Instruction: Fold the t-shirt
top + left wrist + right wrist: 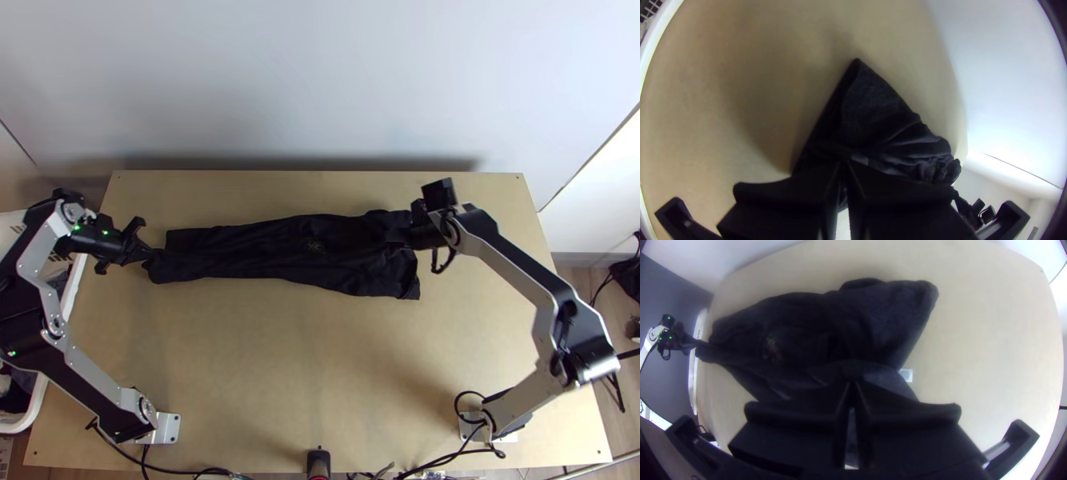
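The black t-shirt point(296, 252) lies as a long narrow strip across the upper middle of the table, folds running lengthwise, a small print near its middle. At its left end my left gripper point(149, 254) is shut on the cloth. Over its right end is my right gripper point(406, 238), holding cloth. In the left wrist view, the shirt point(875, 111) spreads from the closed fingers of the left gripper point(843, 166). In the right wrist view, the right gripper point(854, 384) is closed on the shirt point(818, 333).
A white basket point(74, 292) with dark contents stands at the table's left edge. Bare wood of the table point(296, 368) lies in front of the shirt. A wall rises behind the table, and cables run along its near edge.
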